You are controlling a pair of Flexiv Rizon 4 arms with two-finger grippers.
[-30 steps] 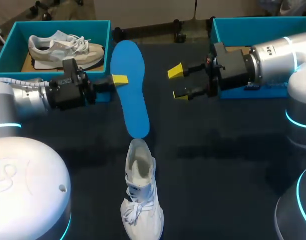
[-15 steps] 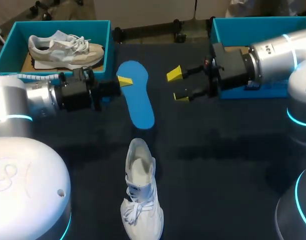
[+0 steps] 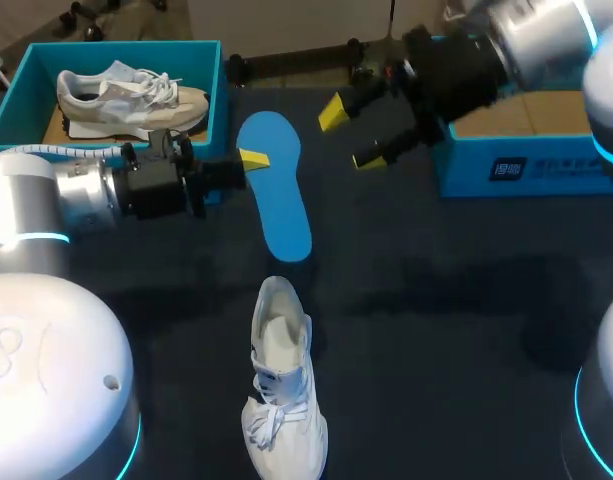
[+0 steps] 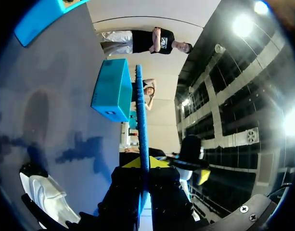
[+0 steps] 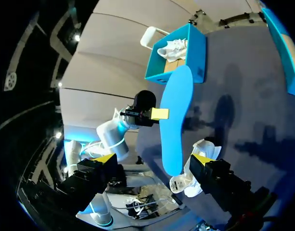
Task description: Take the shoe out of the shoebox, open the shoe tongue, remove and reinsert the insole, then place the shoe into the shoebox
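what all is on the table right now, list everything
insole: 1, blue, pinched at its side edge by the left pincer, between the two boxes, beyond the shoe's heel
shoe: 1, white, upright at the table's near middle, laced toe toward the robot
left shoebox: 1, teal, far left corner, open
sneaker: 1, grey and beige, lying inside the left shoebox
right shoebox: 1, teal, far right, open; inside partly hidden by the right arm
table: 1, dark, under everything
left pincer: 1, black with yellow tips, shut on the insole
right pincer: 1, black with yellow tips, open, holding nothing, beside the right shoebox's near corner
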